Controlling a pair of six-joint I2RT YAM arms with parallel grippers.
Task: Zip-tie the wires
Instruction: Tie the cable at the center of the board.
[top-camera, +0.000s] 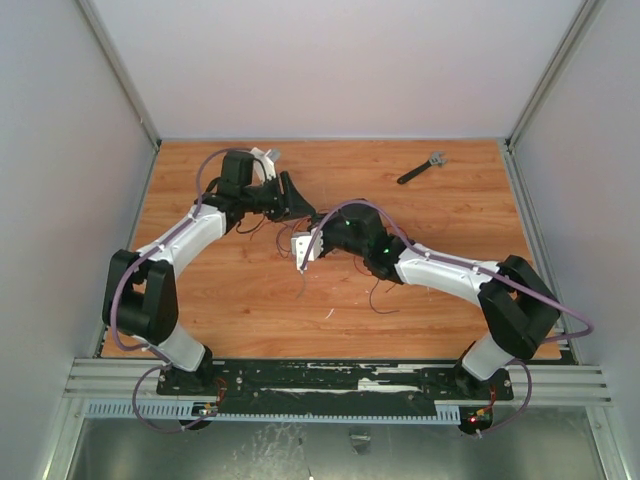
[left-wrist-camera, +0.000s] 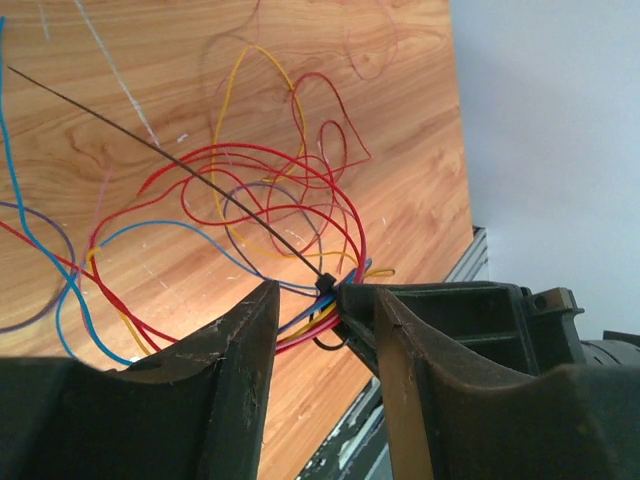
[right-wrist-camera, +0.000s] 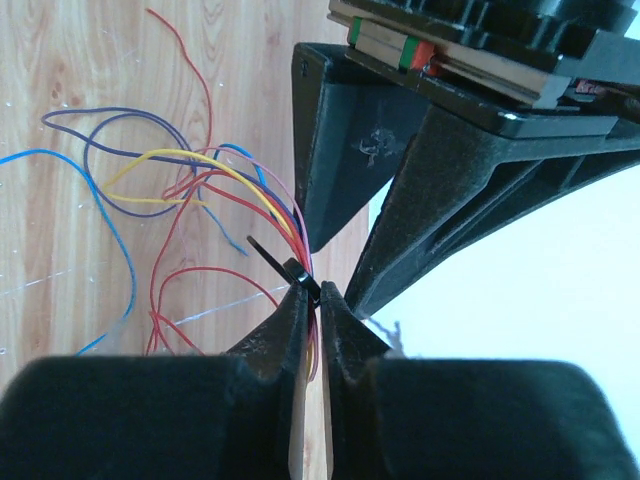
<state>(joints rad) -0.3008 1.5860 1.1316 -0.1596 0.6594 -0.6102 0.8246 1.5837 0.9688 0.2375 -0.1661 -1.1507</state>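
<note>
The wires (left-wrist-camera: 303, 326) are a loose tangle of thin red, yellow, blue and purple strands, gathered into one bundle. The zip tie (left-wrist-camera: 326, 282) is looped round that bundle; its black head sits on it and its thin tail runs up and left over the wood. My right gripper (right-wrist-camera: 318, 295) is shut on the zip tie just by its head (right-wrist-camera: 300, 276). My left gripper (left-wrist-camera: 325, 300) is open, with one jaw on each side of the bundle and not touching it. In the top view the two grippers meet at mid-table, left (top-camera: 298, 200) and right (top-camera: 318, 228).
A short black tool with a grey head (top-camera: 421, 168) lies at the back right of the wooden table (top-camera: 450, 220). Loose wire ends (top-camera: 378, 295) trail on the wood below the right wrist. White walls enclose the table on three sides.
</note>
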